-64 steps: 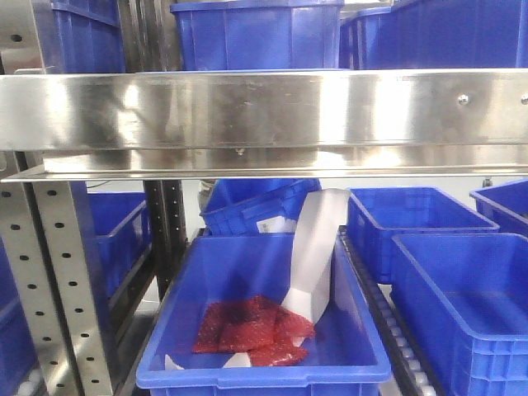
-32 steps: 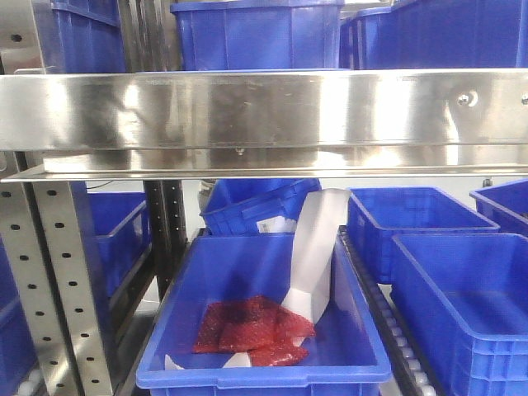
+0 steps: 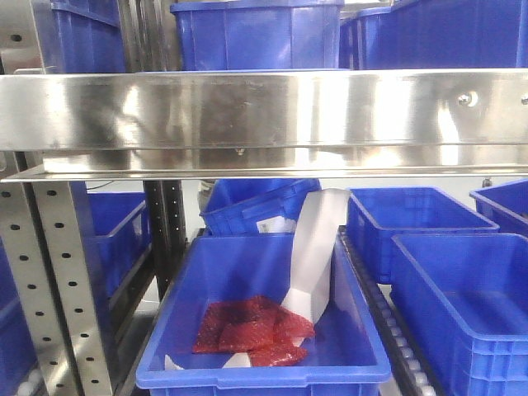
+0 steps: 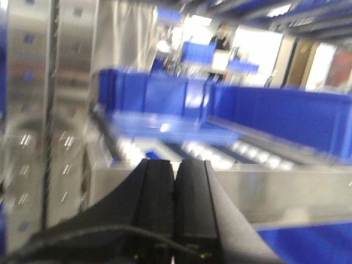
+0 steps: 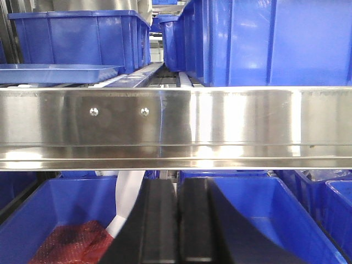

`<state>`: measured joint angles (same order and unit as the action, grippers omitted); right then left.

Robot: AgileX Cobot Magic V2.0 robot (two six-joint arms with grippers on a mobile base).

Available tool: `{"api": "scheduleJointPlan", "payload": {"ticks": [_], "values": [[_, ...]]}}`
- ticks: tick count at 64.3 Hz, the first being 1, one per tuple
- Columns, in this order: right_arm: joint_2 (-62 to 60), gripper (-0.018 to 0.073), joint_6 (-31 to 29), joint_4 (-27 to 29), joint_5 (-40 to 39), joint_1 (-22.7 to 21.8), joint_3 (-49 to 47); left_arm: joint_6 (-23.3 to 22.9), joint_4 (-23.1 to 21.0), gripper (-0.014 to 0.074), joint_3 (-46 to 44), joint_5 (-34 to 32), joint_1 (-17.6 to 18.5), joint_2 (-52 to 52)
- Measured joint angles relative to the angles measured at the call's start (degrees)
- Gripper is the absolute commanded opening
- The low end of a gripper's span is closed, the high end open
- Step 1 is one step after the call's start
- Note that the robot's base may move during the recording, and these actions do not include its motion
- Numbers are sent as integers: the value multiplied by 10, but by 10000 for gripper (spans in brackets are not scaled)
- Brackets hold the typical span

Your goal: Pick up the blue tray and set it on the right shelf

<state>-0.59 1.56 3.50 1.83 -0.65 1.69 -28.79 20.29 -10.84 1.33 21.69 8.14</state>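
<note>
The blue tray (image 5: 55,72) is shallow with a flared rim and lies on the upper level at the far left of the right wrist view, behind the steel edge. A flat blue shape (image 4: 165,127) in the blurred left wrist view looks like the same tray, lying on rollers. The right shelf (image 3: 264,115) is a shiny riveted steel board running across the front view; it also shows in the right wrist view (image 5: 220,124). My right gripper (image 5: 177,184) is shut and empty, just below that edge. My left gripper (image 4: 176,165) is shut and empty in front of a steel edge (image 4: 275,190). Neither gripper shows in the front view.
Deep blue bins (image 3: 256,33) stand on the shelf, with more in the right wrist view (image 5: 264,38). Below, a deep bin (image 3: 264,363) holds a red bag (image 3: 252,330) and a white paper strip (image 3: 313,247). Perforated uprights (image 3: 58,272) stand at left. More bins (image 3: 462,289) sit at right.
</note>
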Motion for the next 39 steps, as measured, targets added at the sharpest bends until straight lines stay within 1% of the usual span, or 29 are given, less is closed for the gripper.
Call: {"api": "scheduleJointPlan", "payload": {"ticks": [3,6,9,11,13,17,20,26,32,39], "values": [[0,42,0,0,0,0,0,58,-47,-48,3,28,-12,-4],[0,42,0,0,0,0,0,135,-103,-48,8,52,-32,-11],[0,42,-1,0,0,0,0,191,-142,-48,15,57,-56,-23],[0,42,-1,0,0,0,0,219,-162,-48,22,57,-74,-32],[0,42,-1,0,0,0,0,236,-177,-48,31,53,-93,-41],[0,42,-2,0,0,0,0,256,-193,-48,51,42,-126,-60],[0,42,-2,0,0,0,0,261,-199,-48,72,30,-152,-75],[0,42,-4,0,0,0,0,267,-212,-48,115,1,-188,-86],[0,42,-4,0,0,0,0,268,-216,-48,125,-16,-202,-87],[0,42,-4,0,0,0,0,268,-217,-48,125,-13,-196,-88]]}}
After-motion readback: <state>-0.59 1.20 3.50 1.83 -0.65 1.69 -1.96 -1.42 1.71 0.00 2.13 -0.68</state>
